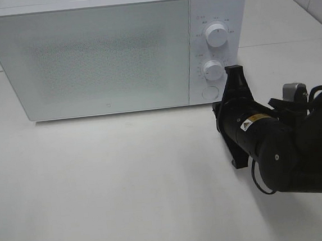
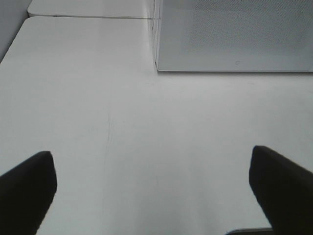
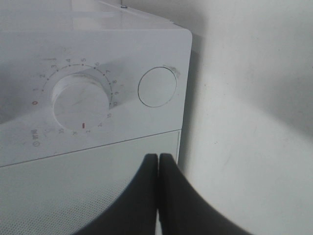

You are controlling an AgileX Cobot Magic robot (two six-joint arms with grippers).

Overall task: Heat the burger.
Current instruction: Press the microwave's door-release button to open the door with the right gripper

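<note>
Burger not in view. Right gripper (image 3: 157, 159), closed and empty, faces door button (image 3: 157, 86); misalignment could turn timer knob (image 3: 80, 100).

The closed microwave door (image 1: 88, 59) hides the interior.

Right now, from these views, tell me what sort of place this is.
Likely a robot test bench staged as a kitchen corner, not a real kitchen: a white microwave with two dials sits, door shut, on a white table, and a black robot arm holds its shut right pincer beside those dials.
</note>
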